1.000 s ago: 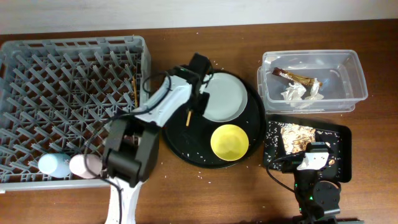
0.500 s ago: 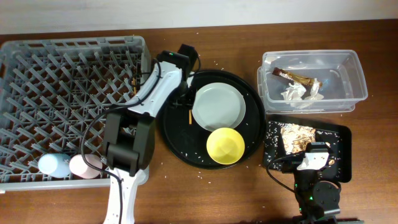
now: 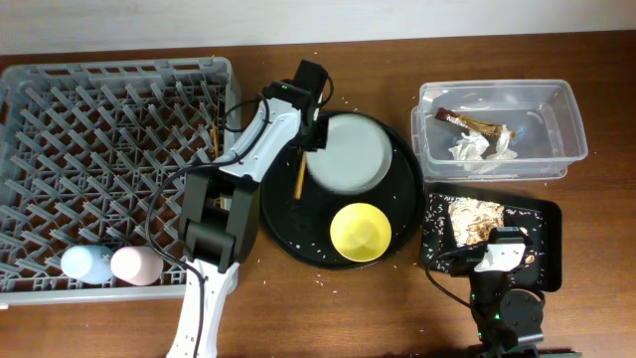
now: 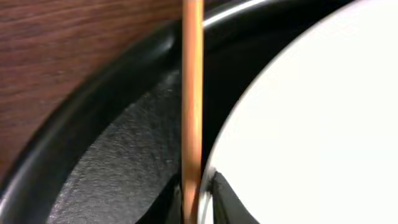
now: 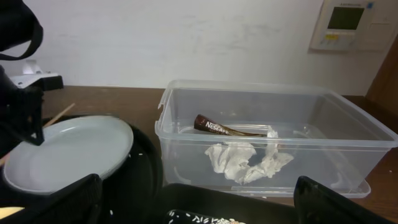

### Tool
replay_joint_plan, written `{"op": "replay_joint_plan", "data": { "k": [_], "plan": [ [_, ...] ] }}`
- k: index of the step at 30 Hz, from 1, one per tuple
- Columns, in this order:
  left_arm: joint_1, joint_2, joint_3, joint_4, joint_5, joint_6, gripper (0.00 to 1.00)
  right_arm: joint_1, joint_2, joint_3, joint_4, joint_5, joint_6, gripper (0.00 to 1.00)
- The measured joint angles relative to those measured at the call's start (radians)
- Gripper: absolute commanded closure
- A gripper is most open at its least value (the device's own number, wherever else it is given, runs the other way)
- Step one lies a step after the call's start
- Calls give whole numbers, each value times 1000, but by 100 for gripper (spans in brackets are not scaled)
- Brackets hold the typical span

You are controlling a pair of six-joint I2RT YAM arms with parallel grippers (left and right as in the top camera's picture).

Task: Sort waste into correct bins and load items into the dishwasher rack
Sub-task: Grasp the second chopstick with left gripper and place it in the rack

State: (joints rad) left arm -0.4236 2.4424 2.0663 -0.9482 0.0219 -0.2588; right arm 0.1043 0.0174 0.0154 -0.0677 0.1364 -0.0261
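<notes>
My left gripper (image 3: 307, 139) is over the back left of the large round black tray and is shut on a wooden chopstick (image 3: 298, 177). In the left wrist view the chopstick (image 4: 193, 93) runs up from the fingertips (image 4: 193, 210) beside the pale plate (image 4: 311, 124). The plate (image 3: 350, 151) and yellow bowl (image 3: 361, 231) lie on the round tray. The second chopstick (image 3: 216, 134) is in the dishwasher rack (image 3: 109, 109) with the pink cup (image 3: 134, 265) and blue cup (image 3: 84, 264). My right gripper (image 5: 199, 208) is open and empty by the black tray.
The clear tub (image 3: 552, 124) holds the brown wrapper (image 3: 472, 121) and white napkin (image 3: 475, 147). The shallow black tray (image 3: 545, 239) holds food scraps (image 3: 475, 219). The round black tray (image 3: 288, 224) sits between the rack and the bins. White crumbs dot the table.
My left gripper swung left toward the rack edge, then back right to the plate's rim. The round tray, with its plate and bowl, shifted slightly. The right arm has not moved.
</notes>
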Motion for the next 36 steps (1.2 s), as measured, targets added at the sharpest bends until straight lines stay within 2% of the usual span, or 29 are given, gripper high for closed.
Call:
{"op": "replay_joint_plan", "data": {
  "k": [1, 3, 4, 6, 9, 17, 19, 22, 23, 24, 28, 29, 31, 34, 36],
  "plan": [
    [-1, 0, 1, -1, 1, -1, 72, 0, 0, 0, 0, 0, 0, 2],
    [1, 0, 7, -24, 6, -4, 61, 0, 0, 0, 0, 0, 0, 2],
    [4, 1, 13, -75, 12, -5, 50, 0, 0, 0, 0, 0, -1, 2],
    [6, 1, 54, -153, 23, 24, 42, 0, 0, 0, 0, 0, 0, 2],
    [-6, 1, 71, -157, -43, 34, 51, 0, 0, 0, 0, 0, 0, 2],
    [27, 1, 129, -103, -76, 26, 52, 0, 0, 0, 0, 0, 0, 2],
    [29, 1, 129, -94, -79, 26, 58, 0, 0, 0, 0, 0, 0, 2],
    [27, 1, 129, -97, -80, 19, 71, 0, 0, 0, 0, 0, 0, 2],
    [27, 1, 129, -99, -82, 19, 77, 0, 0, 0, 0, 0, 0, 1],
    [27, 2, 129, -101, -83, 20, 87, 0, 0, 0, 0, 0, 0, 2],
    [22, 39, 127, -174, -66, 14, 86, 0, 0, 0, 0, 0, 0, 2],
    [21, 43, 125, -193, -55, 15, 82, 0, 0, 0, 0, 0, 0, 1],
    [19, 47, 124, -228, -42, 13, 80, 0, 0, 0, 0, 0, 0, 1],
    [14, 53, 123, -234, -35, 10, 69, 0, 0, 0, 0, 0, 0, 1],
    [9, 53, 124, -253, -31, 11, 67, 0, 0, 0, 0, 0, 0, 2]
  ]
}}
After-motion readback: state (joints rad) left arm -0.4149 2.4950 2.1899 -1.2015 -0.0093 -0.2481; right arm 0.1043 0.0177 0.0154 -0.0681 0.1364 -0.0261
